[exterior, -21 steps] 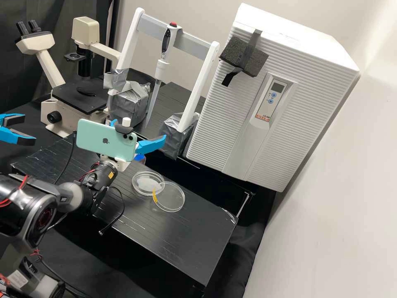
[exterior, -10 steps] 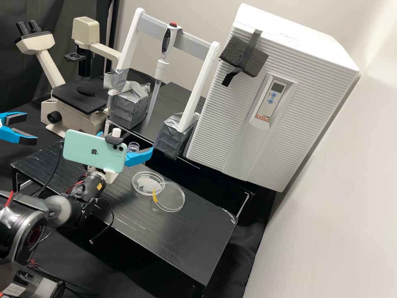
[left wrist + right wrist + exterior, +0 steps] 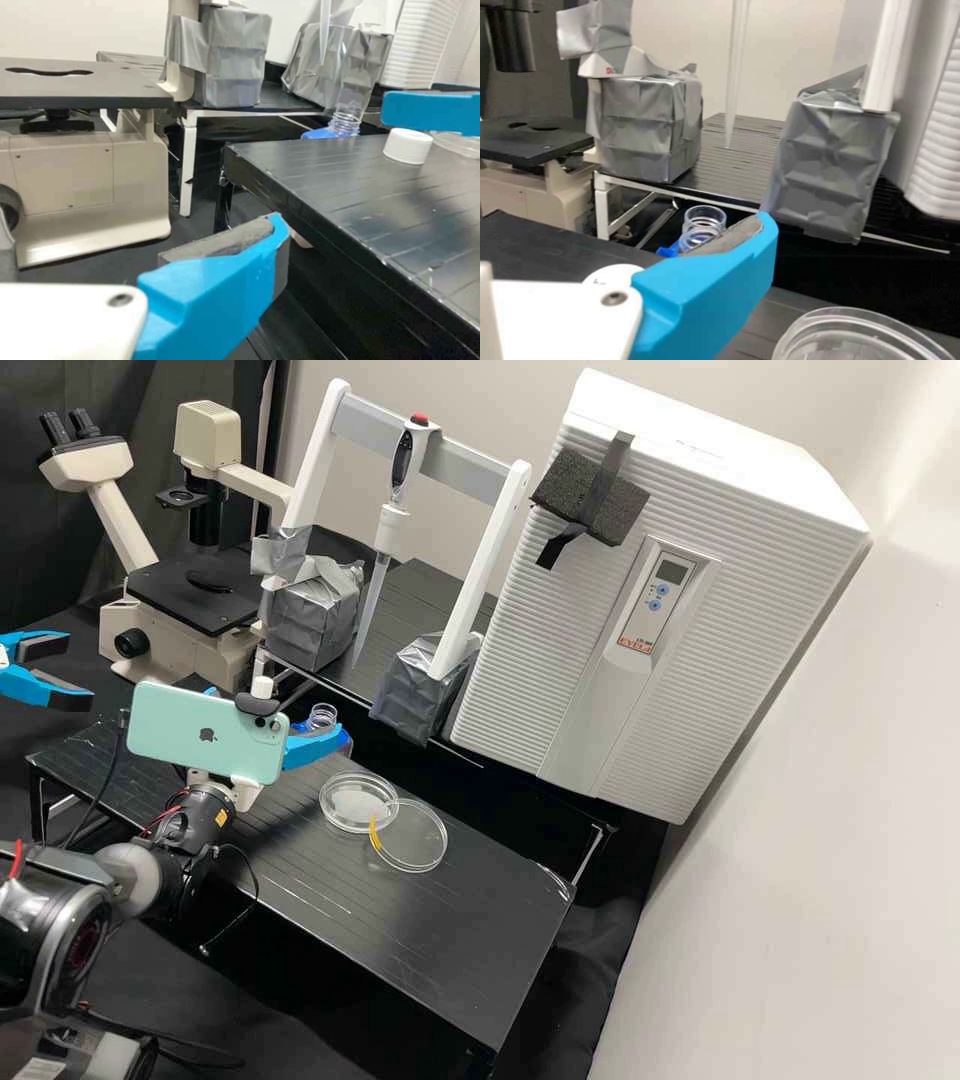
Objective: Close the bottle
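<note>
A small clear bottle (image 3: 322, 716) stands with its neck open at the far edge of the black bench (image 3: 430, 920), just beyond the right gripper (image 3: 288, 722), which is open. The bottle (image 3: 703, 224) rises behind that gripper's blue finger (image 3: 712, 292). In the left wrist view the bottle (image 3: 346, 117) is upright, and a white cap (image 3: 409, 145) lies on the bench beside it, under the right arm's blue finger (image 3: 431, 111). The left gripper (image 3: 70, 673) hangs open and empty off the bench's left end, its own finger (image 3: 217, 285) below the bench edge.
Two clear petri dishes (image 3: 385, 820) lie mid-bench to the right of the bottle. A microscope (image 3: 170, 600) stands at the back left. A pipette (image 3: 385, 540) hangs on a white stand with tape-wrapped feet (image 3: 420, 680). A large white ribbed machine (image 3: 660, 590) fills the right.
The right arm, with the mint phone on its wrist, has drawn back to the left and lower, uncovering the bottle's open neck. The left gripper has kept still.
</note>
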Controlling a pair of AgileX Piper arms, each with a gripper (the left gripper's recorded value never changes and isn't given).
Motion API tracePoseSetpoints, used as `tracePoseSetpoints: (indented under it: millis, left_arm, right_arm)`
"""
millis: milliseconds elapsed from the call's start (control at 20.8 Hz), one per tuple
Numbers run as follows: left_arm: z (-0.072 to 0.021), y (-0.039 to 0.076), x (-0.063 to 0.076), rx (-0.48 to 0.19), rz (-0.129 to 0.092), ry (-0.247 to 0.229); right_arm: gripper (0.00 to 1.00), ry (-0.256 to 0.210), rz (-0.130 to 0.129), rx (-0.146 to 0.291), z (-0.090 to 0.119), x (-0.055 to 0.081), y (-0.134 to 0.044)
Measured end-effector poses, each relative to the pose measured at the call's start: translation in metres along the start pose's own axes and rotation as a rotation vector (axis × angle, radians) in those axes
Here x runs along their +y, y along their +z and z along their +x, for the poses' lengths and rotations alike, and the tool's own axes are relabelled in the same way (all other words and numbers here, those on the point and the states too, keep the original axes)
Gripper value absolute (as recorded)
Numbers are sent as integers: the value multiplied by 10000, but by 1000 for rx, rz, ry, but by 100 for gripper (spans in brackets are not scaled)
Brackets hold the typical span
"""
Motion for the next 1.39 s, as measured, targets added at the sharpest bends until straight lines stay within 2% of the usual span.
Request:
tracePoseSetpoints:
  millis: [192,480,720,960,1152,1200,1392]
  left_arm:
    - [11,-2,16,-3,5,4]
    - [19,-3,24,6,-3,15]
    - [23,4,21,2,-3,13]
    - [68,10,30,-13,2,10]
    - [108,9,47,-24,19,12]
    - [123,11,56,-27,21,14]
    - [139,26,57,-35,25,13]
  right_arm:
    - [100,-37,0,2,24,-75,-3]
    - [100,-80,3,-13,29,-171,27]
    - [100,-86,5,-21,21,-189,46]
    - [100,-100,5,-35,-11,-221,78]
    - [100,-106,5,-41,-25,-235,91]
    - [0,-106,5,-41,-25,-235,91]
    - [0,-105,19,-45,-36,-238,105]
